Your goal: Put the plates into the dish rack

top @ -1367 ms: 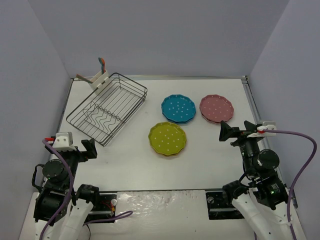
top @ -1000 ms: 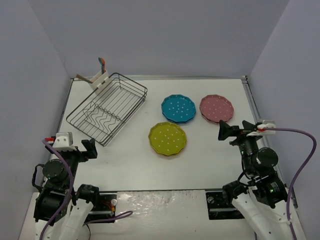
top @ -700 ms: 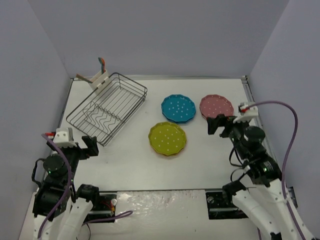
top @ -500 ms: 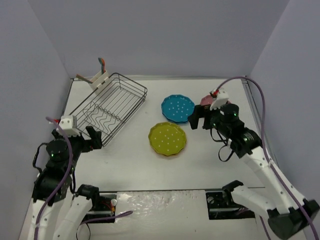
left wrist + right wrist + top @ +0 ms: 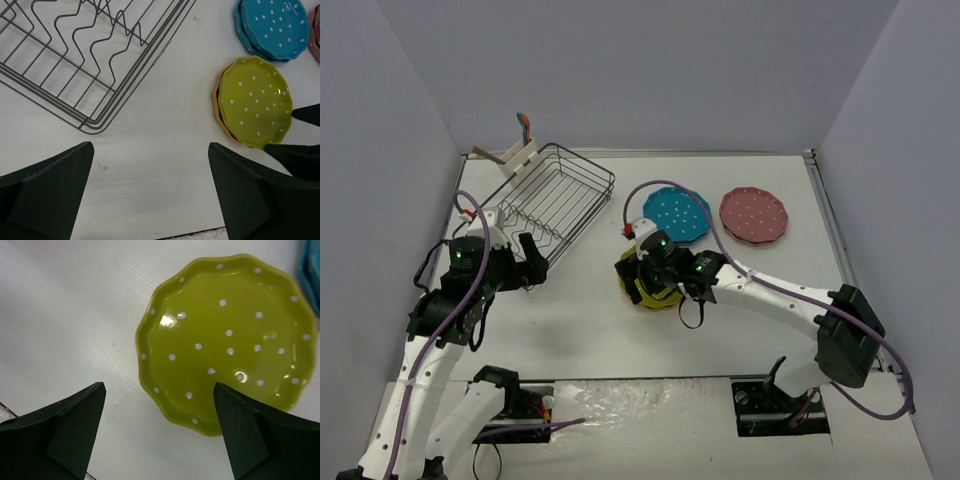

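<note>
Round, scallop-rimmed, glossy plastic with small white dots: yellow-green plate (image 5: 230, 335). Flat on the white, faintly grained table (image 5: 570, 320), stacked on a yellower plate (image 5: 216, 102) of the same outline. Near the table's middle, well apart from the dish rack (image 5: 555, 200).

Directly beneath the right gripper (image 5: 159, 386). Jaws spread wide, with the plate's near rim between and below them in the wrist view. Nothing pinched; contact with the plate not discernible.

Just beyond, same shape and dots: teal plate (image 5: 678, 215), stacked on another of its colour. Beside that, farther right: pink plate (image 5: 753, 215), same pattern.

At the far left, set at an angle: the dish rack, a rectangular basket of dark wire with wavy dividers along its floor. White utensil caddy (image 5: 510, 155) on its far corner.

Above bare table just off the rack's near corner: left gripper (image 5: 150, 146), jaws spread wide, holding nothing.

Compared with a moment earlier: right arm swung from the table's right edge across to the yellow-green plate. Left arm lowered slightly and moved a little toward the rack. Plates and rack unmoved.
</note>
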Tool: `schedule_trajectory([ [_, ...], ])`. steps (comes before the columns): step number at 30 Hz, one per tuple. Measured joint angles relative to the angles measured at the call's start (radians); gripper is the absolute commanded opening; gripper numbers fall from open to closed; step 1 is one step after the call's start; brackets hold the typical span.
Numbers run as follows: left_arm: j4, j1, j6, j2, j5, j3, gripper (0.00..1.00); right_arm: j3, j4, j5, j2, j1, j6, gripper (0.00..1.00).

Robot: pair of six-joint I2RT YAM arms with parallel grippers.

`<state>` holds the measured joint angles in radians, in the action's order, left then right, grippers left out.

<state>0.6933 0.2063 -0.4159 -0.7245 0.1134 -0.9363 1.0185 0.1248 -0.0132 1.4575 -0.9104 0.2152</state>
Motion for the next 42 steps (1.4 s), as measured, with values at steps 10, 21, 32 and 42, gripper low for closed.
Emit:
schedule_trajectory([
  [10, -0.001, 0.001, -0.070, 0.003, 0.041, 0.026, 0.97, 0.041, -0.061, -0.012, 0.198, -0.073, -0.026, 0.57],
  [21, 0.001, 0.001, -0.106, -0.006, 0.065, 0.036, 0.97, 0.077, -0.083, -0.071, 0.298, -0.090, -0.055, 0.42],
  [32, -0.013, 0.001, -0.144, -0.046, 0.090, 0.072, 0.97, 0.080, -0.098, -0.132, 0.312, -0.110, -0.068, 0.04],
  [42, -0.093, 0.040, -0.228, -0.143, 0.141, 0.084, 0.97, 0.080, -0.118, -0.172, 0.311, -0.119, -0.091, 0.00],
])
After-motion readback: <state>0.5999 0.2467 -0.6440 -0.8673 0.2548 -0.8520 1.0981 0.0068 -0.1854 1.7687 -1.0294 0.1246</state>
